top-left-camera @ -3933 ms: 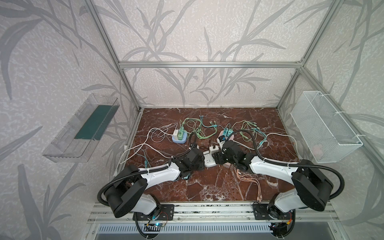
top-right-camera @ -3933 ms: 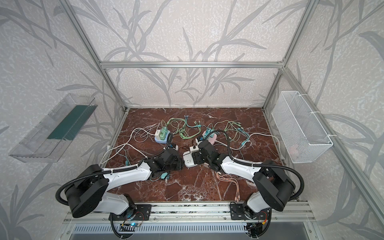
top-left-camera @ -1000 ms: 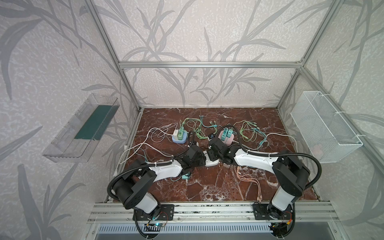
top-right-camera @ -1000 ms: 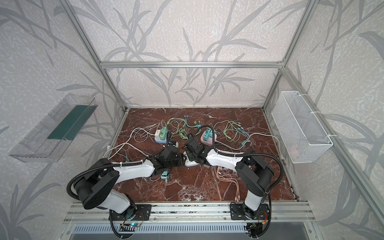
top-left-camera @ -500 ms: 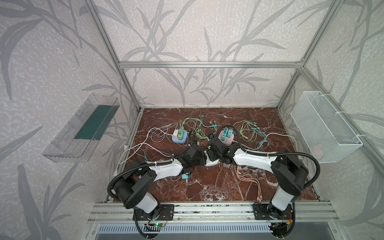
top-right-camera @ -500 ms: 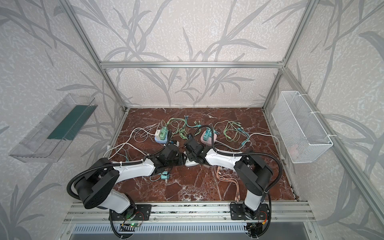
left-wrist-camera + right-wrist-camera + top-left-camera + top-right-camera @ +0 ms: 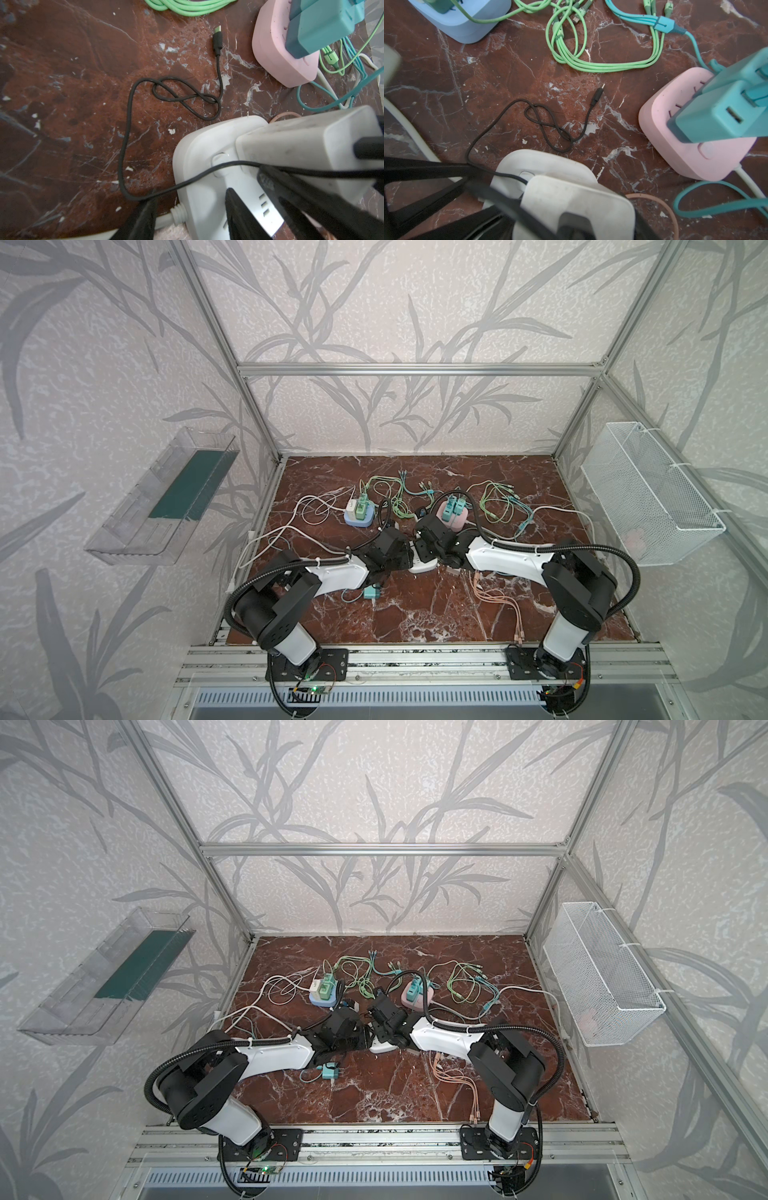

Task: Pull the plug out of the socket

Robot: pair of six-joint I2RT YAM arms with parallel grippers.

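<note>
Red-brown marble worktop [image 7: 415, 614] enclosed by leaf-patterned walls [image 7: 415, 406], white socket [image 7: 199, 158] set mid-worktop, plug [image 7: 301, 145] seated upright in its top, long axis vertical, left end effector [image 7: 191, 195] spread open astride socket, nothing gripped, right end effector [image 7: 420, 549] placed at plug, grip indiscernible.

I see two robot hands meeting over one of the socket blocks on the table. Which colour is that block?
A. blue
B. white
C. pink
B: the white block, with a white plug standing in it, lies right under both wrist cameras, while in the top views the blue block and the pink block sit apart, farther back.
</note>
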